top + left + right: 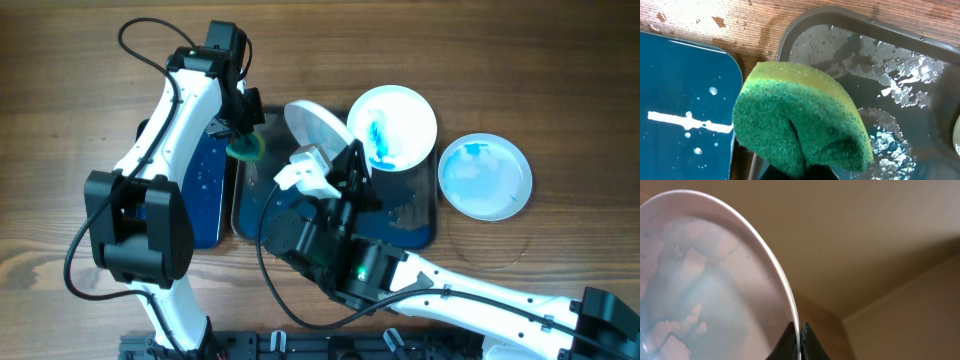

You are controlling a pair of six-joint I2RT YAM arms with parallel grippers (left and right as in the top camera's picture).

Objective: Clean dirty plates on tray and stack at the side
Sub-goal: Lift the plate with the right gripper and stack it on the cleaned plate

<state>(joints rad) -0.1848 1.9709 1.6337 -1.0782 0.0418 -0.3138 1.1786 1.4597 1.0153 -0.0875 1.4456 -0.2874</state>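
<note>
Plates: three, all white and round. The tilted plate (pixel 312 122) stood on edge over the dark tray's 12 o'clock rim, the smeared plate (pixel 392 125) rested over its 1 o'clock corner, and the pale-blue plate (pixel 485 177) lay on the wooden table (pixel 560 80) at 3 o'clock, off the tray.
Trays: two. The dark tray (pixel 415 215) sat with the glossy blue tray (pixel 205 190) just beside it at 9 o'clock.
Sponge: one, green and yellow (pixel 800 130).
Right gripper (pixel 800 332): fingers pinched on the tilted plate's rim.
Left gripper (pixel 240 120): clamped on the sponge, above the gap between the trays.
Left wrist alone: showed water beads and puddles on the dark tray's floor.
Right wrist alone: showed a patchy bluish film across the tilted plate's face.
</note>
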